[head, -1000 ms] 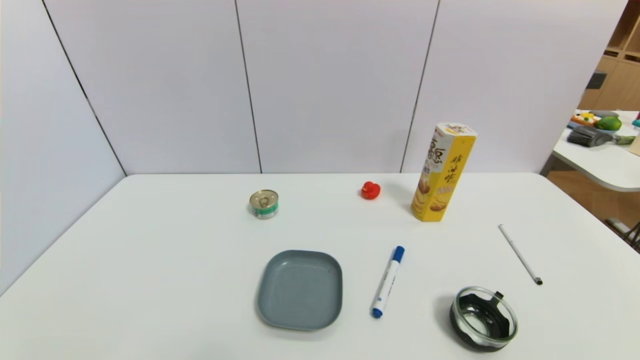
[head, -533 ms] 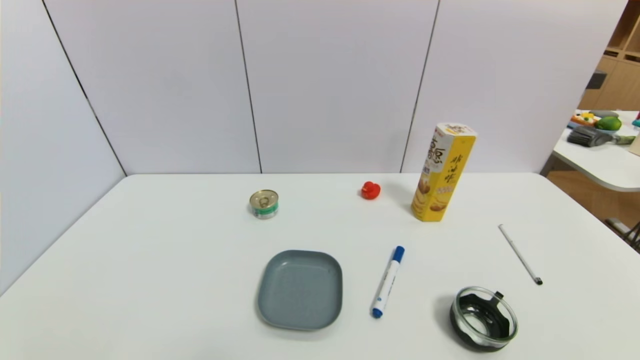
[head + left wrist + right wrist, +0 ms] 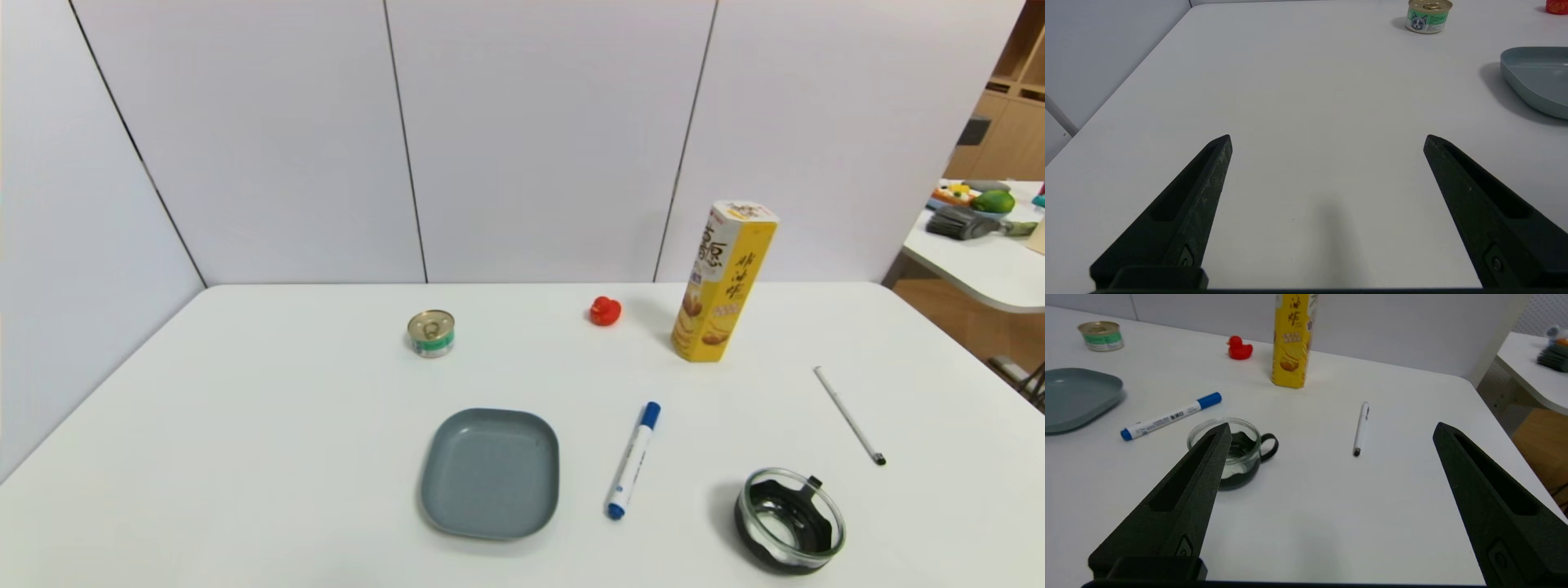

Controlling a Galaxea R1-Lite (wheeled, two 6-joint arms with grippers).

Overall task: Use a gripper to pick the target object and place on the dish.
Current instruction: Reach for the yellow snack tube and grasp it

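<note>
right gripper [image 3: 1331, 428] open over bare table [image 3: 1331, 522], near edge.

**Table layout seen from the robot's head**

The snack box [image 3: 723, 282] stands upright at the far right of the table [image 3: 245, 425], with the toy duck [image 3: 605, 311] just to its left and the tin can [image 3: 431, 333] farther left. Nearer the robot, the dish [image 3: 490, 474] lies at centre; the marker [image 3: 633, 460] lies to its right, apart from it. The glass cup [image 3: 789, 519] sits right of the marker, nearest the front edge. The pen [image 3: 849, 416] lies behind the cup, right of the box.
</note>
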